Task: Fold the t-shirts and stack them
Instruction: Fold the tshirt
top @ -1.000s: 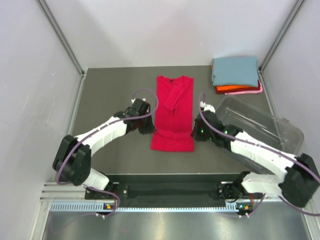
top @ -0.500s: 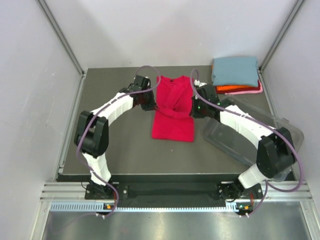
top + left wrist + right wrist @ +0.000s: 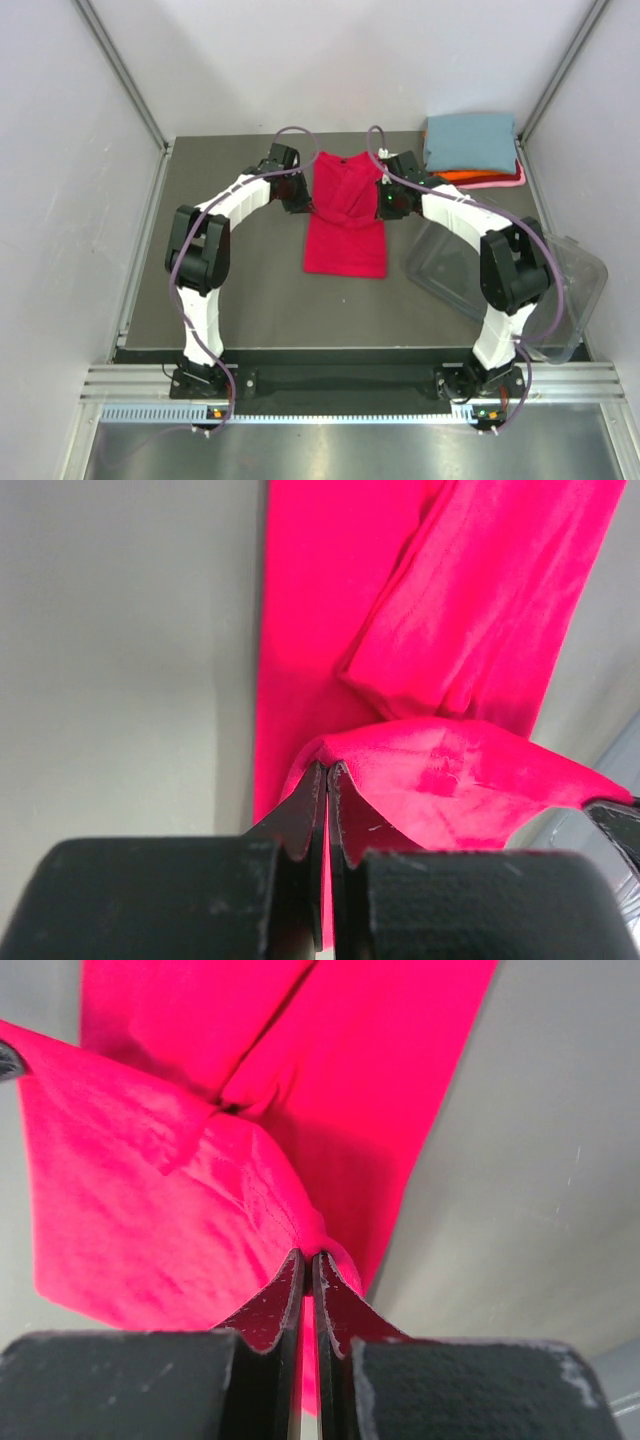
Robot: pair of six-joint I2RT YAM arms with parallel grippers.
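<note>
You have the crimson t-shirt (image 3: 345, 240) lying at the middle of the bench (image 3: 230, 290), folded into a narrow strip. Its long axis runs from near to far, with the collar end pointing away from the arm bases and a folded edge towards them. About halfway along, a band of cloth is raised off the strip and stretched across its width, and you can see a folded sleeve lying diagonally on the far half. Your left pincer (image 3: 300, 197) sits at the shirt's left edge; in its wrist view the fingers are pressed together on a ridge of the red cloth. Your right pincer (image 3: 385, 203) sits opposite at the right edge and, seen from its own wrist, is likewise pinching a peak of the same fabric, which drapes away from the fingertips in a loose sheet. Both arms reach far forward and bend inward, so the two pincers face each other across the shirt. In the far right corner of the bench you have a folded stack with the blue-grey t-shirt (image 3: 470, 140) on top, the orange t-shirt (image 3: 455, 177) under it and the pale pink t-shirt (image 3: 500, 182) showing at the bottom edge. The clear plastic tub (image 3: 540, 260) sits tilted to the right of the crimson shirt, under the right arm.
</note>
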